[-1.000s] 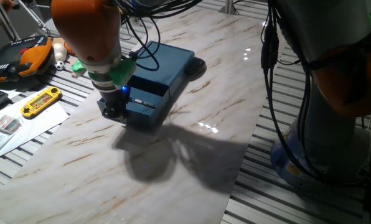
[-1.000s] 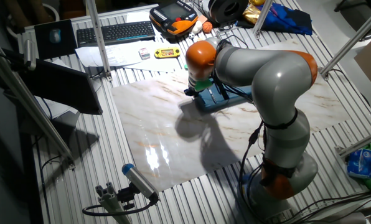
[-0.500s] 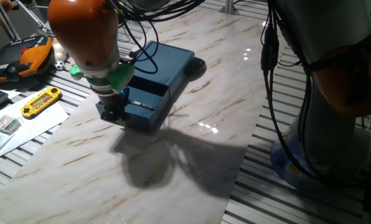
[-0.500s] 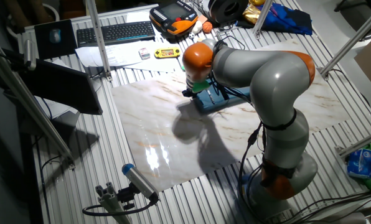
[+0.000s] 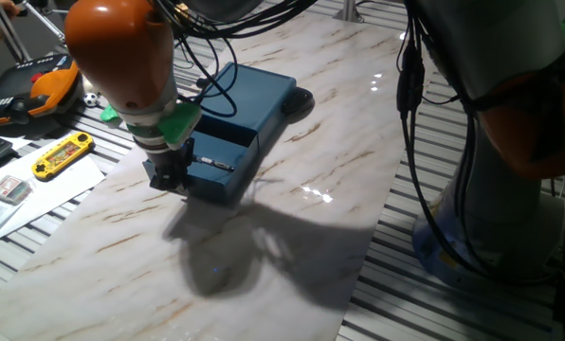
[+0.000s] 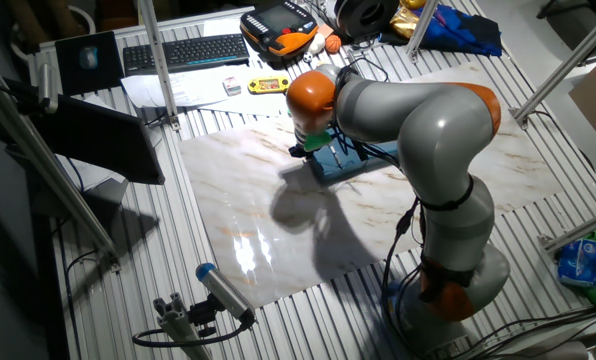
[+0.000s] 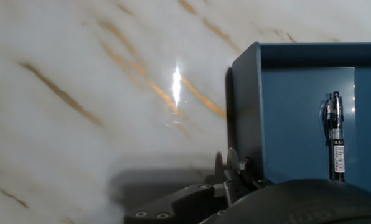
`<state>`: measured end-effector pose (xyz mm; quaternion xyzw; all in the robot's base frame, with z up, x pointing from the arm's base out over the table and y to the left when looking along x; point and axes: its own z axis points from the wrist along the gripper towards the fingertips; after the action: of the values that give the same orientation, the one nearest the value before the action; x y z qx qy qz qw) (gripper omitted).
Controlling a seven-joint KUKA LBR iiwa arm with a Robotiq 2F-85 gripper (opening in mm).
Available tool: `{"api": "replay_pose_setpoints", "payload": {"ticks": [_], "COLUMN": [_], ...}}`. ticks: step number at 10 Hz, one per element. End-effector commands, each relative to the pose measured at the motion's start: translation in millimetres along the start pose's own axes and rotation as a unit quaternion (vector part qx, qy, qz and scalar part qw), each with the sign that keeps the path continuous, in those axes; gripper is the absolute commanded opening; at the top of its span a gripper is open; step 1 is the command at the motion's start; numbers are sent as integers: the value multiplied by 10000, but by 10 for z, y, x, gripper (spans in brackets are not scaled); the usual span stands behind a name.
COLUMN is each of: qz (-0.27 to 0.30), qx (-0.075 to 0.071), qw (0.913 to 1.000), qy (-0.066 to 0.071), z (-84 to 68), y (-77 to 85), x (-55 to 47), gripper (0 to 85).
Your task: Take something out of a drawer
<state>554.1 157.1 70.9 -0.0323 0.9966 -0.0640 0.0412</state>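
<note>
The drawer [image 5: 218, 163] is seen pulled out from the front of a dark blue box [image 5: 249, 95] on the marble-patterned counter [image 5: 292, 227]. A slender pen [image 7: 336, 138] is seen lying inside the drawer, on its floor, parallel to the front wall. The pincer [image 5: 169, 176] is held low at the drawer's front edge, close beside the blue wall; its jaws are nearly closed. A yellow handheld game [image 5: 63, 155] is left on papers off to the side, well apart from the box.
</note>
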Motion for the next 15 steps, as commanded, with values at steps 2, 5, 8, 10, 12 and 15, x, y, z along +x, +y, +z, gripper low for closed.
{"api": "replay_pose_setpoints", "payload": {"ticks": [2, 5, 8, 10, 12, 15], "qz": [19, 40, 60, 47, 44, 65], "qx": [0, 22, -23, -54, -14, 89], "qw": [10000, 10000, 10000, 10000, 10000, 9999], "qy": [-1, 8, -2, 4, -25, -112], "z": [2, 8, 31, 32, 28, 21], "y": [42, 95, 114, 121, 132, 147], "x": [-2, -1, 2, 0, -1, 5], "gripper": [0, 0, 0, 0, 0, 170]}}
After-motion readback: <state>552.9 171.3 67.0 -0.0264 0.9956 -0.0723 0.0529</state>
